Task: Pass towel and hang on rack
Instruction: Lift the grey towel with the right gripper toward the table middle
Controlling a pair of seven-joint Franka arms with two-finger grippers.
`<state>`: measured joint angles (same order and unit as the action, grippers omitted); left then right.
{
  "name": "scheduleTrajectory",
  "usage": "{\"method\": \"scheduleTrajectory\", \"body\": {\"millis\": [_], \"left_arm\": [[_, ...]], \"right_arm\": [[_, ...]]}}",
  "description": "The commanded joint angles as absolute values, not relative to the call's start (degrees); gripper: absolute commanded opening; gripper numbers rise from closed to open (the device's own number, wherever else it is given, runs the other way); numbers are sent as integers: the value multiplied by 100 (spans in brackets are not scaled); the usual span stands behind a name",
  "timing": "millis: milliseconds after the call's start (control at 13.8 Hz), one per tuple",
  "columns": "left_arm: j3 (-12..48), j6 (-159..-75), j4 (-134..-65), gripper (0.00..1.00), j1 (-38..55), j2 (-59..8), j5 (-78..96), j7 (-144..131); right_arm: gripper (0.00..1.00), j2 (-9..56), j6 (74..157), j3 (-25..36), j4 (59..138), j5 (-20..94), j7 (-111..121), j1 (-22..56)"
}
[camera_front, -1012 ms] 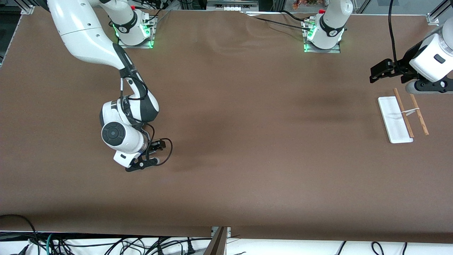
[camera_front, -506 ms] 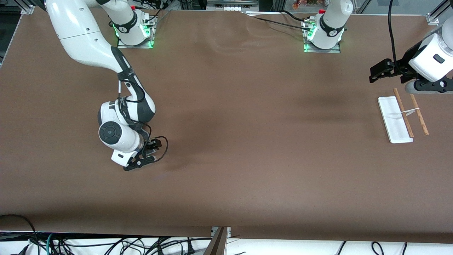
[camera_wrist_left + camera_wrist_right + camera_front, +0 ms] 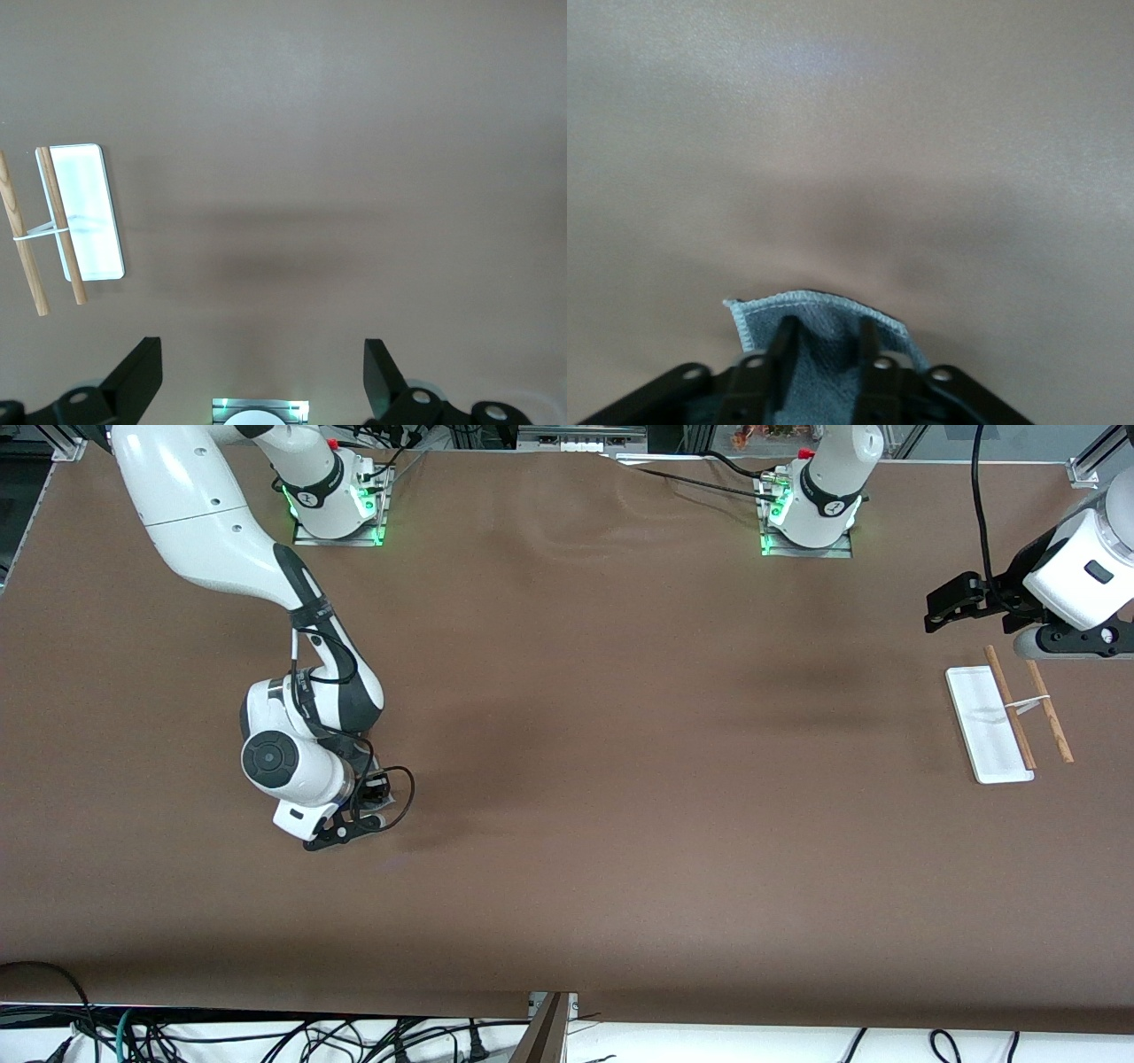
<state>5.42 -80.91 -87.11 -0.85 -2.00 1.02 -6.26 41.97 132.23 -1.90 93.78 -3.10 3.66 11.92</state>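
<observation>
While the brown table [image 3: 620, 779] and the rack [image 3: 1001, 722], a flat white rectangular base bearing two thin parallel brown wooden rods at the left arm's end, lie as they did a second ago, the right arm has sunk and drawn slightly toward its own end of the table.

Right arm: bent steeply down from its base, wrist low over the table. Right gripper [image 3: 824, 354]: black fingers [image 3: 782, 350] narrowed from wide apart to close together, closing on a raised fold of the towel [image 3: 824, 332], a small grey-blue soft cloth with light stitched edge; the cloth stands between and around the fingers, hidden under the wrist in the front view.

Left arm: waiting, unmoved. Left gripper [image 3: 261, 376]: released, jaws wide, hovering beside the rack.
</observation>
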Motion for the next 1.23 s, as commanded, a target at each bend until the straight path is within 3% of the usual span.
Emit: {"method": "scheduleTrajectory", "body": {"millis": [0,217,361,795,1157], "left_arm": [[545,-8095,-8728,100,-97,-149,141,-650],[554,-8095,-8728,100,-97,-141,141,-650],[545,-8095,-8728,100,-97,-149,141,-650],[545,-8095,-8728,100,-97,-149,141,-650],[545,-8095,-8728,100,-97,-141,141,-650]], "right_arm": [[0,4166,13263,-246,9457,-316,360,1160],[0,4096,13228,-255,9413,-281,378,1187],[0,3703,12931,-264,9230,-272,343,1160],[0,3402,10164,-308,6780,-281,194,1283],[0,2954,9484,-290,6363,-281,-1851,2020]]}}
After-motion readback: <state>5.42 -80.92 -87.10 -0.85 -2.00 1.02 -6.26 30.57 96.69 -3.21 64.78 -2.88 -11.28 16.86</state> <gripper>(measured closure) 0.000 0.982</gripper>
